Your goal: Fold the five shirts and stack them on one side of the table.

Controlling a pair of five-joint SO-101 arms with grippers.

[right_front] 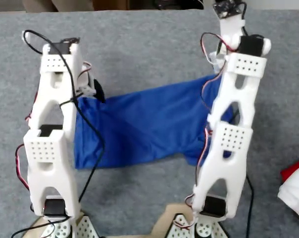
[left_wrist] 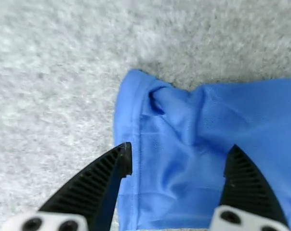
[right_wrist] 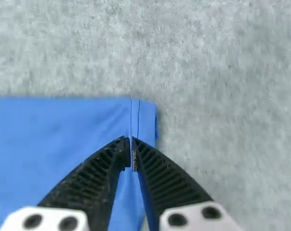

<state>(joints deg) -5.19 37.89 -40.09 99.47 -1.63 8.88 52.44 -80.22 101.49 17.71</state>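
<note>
While blue shirt (right_front: 149, 124) lies on table (right_front: 139, 44) | left hand (left_wrist: 180, 147) spread | right hand (right_wrist: 130, 143) shut above its hem

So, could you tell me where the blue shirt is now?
In the high view the blue shirt lies mid-table on the grey cover, between the left arm and the right arm.

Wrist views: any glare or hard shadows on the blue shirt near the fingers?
Left wrist view: no glare; the blue shirt shows soft shading only in its bunched corner folds, ahead of the open fingers. Right wrist view: even light, no glare, just a thin dark line where the shut fingers meet.
</note>
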